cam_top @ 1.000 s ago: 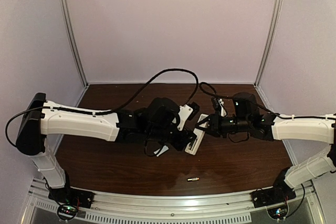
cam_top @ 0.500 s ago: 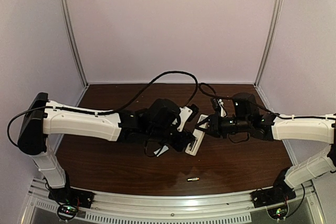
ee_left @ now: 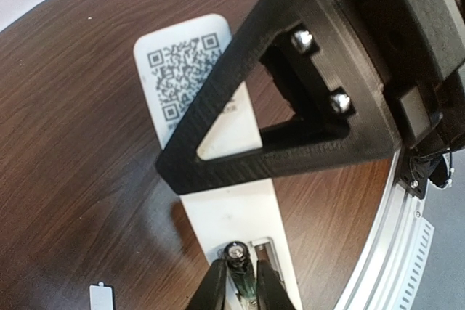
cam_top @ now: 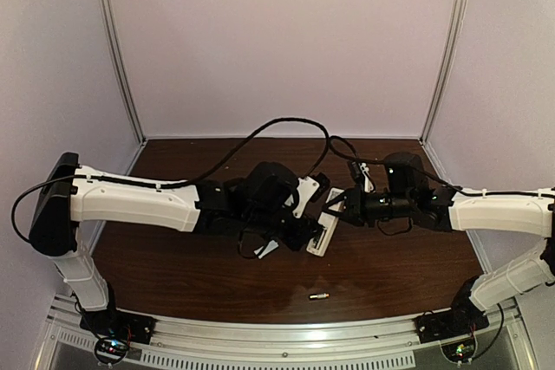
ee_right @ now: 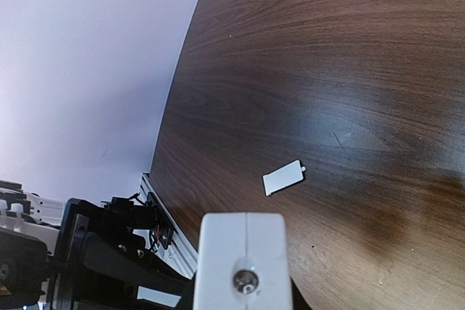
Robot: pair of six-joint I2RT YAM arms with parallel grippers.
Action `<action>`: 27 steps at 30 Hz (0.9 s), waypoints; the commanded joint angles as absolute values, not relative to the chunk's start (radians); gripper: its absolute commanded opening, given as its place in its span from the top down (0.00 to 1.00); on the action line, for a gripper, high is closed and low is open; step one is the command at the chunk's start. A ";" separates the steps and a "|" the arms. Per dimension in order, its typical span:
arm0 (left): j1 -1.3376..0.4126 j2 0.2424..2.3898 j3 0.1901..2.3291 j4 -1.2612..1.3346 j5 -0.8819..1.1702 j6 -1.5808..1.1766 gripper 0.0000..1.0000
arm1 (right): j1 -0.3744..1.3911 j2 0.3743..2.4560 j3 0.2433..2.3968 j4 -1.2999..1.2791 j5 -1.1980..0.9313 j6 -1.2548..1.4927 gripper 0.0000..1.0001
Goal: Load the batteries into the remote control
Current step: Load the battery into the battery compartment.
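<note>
The remote control [ee_left: 232, 201] is held back-up above the table, white with a QR label, its battery bay [ee_left: 267, 250] open at the near end. My left gripper [ee_left: 242, 284] is shut on a dark battery [ee_left: 240, 258], held nose-down at the mouth of that bay. My right gripper [cam_top: 334, 207] is shut on the remote's far end; its black fingers [ee_left: 290, 107] span the remote. In the right wrist view the remote [ee_right: 243, 252] shows end-on. A second battery [cam_top: 319, 296] lies loose near the front edge.
The small flat white cover piece [ee_right: 283, 178] lies on the wood to the left of the remote, under the left arm [cam_top: 267, 249]. An aluminium rail [cam_top: 286, 340] borders the table's front. Purple walls close the sides and back.
Almost nothing has changed. The left arm is still over the remote, and both grips hold as before.
</note>
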State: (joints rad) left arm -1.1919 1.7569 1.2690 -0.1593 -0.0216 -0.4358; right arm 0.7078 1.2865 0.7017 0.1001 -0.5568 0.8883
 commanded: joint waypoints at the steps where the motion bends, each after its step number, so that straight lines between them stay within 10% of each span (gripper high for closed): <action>1: -1.186 1.768 1.315 -0.165 -0.019 -0.432 0.83 | 0.710 1.268 0.738 0.101 -0.572 0.870 1.00; 27: -1.180 1.788 1.344 -0.198 -0.019 -0.442 0.93 | 0.712 1.269 0.752 0.084 -0.573 0.857 1.00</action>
